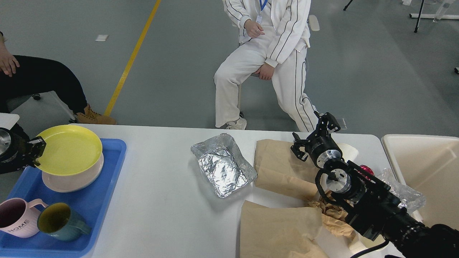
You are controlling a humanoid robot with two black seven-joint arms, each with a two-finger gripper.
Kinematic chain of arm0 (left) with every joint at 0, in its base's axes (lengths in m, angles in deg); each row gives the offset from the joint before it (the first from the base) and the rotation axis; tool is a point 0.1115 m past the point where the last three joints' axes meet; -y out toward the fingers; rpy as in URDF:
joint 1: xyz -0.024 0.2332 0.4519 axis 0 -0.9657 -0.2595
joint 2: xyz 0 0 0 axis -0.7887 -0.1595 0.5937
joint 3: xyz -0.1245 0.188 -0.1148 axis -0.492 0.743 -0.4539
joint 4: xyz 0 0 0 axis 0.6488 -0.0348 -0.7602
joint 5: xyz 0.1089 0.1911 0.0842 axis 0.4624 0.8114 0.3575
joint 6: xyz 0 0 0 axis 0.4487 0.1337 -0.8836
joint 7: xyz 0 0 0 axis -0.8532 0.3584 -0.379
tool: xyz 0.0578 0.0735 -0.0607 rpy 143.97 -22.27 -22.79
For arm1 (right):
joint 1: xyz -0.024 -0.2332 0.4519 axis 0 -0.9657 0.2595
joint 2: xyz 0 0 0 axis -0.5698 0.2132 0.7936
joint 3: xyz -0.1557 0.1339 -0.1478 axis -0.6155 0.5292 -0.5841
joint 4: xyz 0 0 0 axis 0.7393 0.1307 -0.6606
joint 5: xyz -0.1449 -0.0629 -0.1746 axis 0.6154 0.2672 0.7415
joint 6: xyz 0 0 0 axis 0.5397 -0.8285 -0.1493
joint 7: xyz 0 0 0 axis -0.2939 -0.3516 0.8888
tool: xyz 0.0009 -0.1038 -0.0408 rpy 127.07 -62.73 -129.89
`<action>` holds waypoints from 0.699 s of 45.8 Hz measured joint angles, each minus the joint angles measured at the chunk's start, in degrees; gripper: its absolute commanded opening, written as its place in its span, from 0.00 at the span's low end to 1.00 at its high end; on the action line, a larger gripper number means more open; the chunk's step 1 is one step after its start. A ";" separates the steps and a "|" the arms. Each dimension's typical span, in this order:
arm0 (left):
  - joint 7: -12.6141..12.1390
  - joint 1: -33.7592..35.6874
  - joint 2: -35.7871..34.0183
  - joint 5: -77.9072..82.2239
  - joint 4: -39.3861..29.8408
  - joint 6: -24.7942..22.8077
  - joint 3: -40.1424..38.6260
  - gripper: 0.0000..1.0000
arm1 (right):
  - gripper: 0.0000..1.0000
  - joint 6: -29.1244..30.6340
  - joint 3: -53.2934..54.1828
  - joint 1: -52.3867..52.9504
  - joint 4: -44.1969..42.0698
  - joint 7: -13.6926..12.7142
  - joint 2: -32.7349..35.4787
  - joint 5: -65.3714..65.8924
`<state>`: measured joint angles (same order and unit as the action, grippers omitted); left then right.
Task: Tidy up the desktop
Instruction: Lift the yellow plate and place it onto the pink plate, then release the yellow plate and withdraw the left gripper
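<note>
The white desktop (161,200) fills the lower view. My left gripper (36,152) is at the far left, shut on the rim of a yellow plate (70,148). The plate hangs over a pale pink plate (73,181) in the blue tray (107,172). My right gripper (312,130) is open and empty above a brown paper bag (279,168) at the back right. A crumpled foil tray (224,165) sits mid-desk. Another brown paper sheet (279,225) lies at the front.
A pink mug (16,216) and a teal mug (61,222) stand in the tray's front. A beige bin (426,168) is at the right edge, with clear plastic wrap (403,191) and crumpled paper (333,218) beside my right arm. A person in white (265,61) sits beyond the desk.
</note>
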<state>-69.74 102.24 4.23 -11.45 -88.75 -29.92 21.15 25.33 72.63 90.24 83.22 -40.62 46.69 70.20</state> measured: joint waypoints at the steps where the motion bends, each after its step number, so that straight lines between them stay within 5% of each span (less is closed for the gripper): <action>1: 0.00 -0.25 0.14 0.00 0.33 0.41 -0.08 0.00 | 1.00 0.00 0.00 0.00 0.00 0.00 0.00 -0.01; 32: -0.46 -5.51 4.39 0.20 3.04 8.05 -0.25 0.00 | 1.00 0.00 0.00 0.00 0.00 0.00 0.00 0.04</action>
<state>-70.19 96.73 8.62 -11.25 -85.72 -21.87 20.91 25.33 72.63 90.24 83.23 -40.62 46.68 70.24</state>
